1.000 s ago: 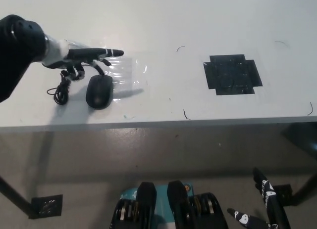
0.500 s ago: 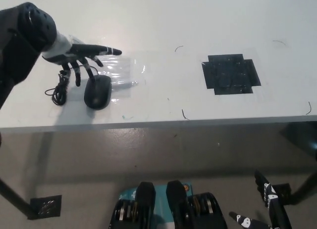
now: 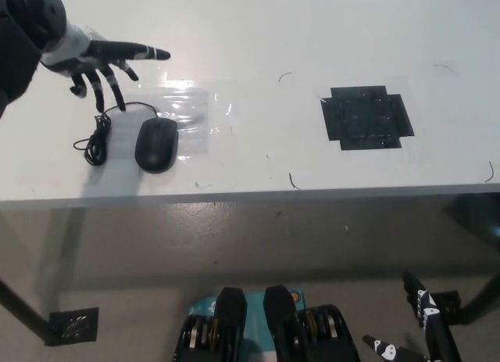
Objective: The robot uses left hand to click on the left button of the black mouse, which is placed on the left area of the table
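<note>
Light: bright, even, from overhead.
Glare: white sheen on the clear plastic sheet (image 3: 187, 104) beside the mouse (image 3: 156, 144).
Shadows: soft, under the table (image 3: 258, 34) edge.
Sharpness: slightly soft overall; left hand (image 3: 98, 61) slightly blurred.

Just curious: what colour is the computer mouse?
Black mouse, seen in the head view.

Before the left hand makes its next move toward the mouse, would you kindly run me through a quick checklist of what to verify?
1. Black mouse lies flat on the table, left area: ok.
2. Left hand open, fingers spread, holding nothing: ok.
3. Left hand over the mouse's left button: not ok; it hovers beyond and to the left of the mouse.
4. Cable coiled left of the mouse, off its buttons: ok.
5. Right hand low at bottom right, away from the table: ok.
</note>
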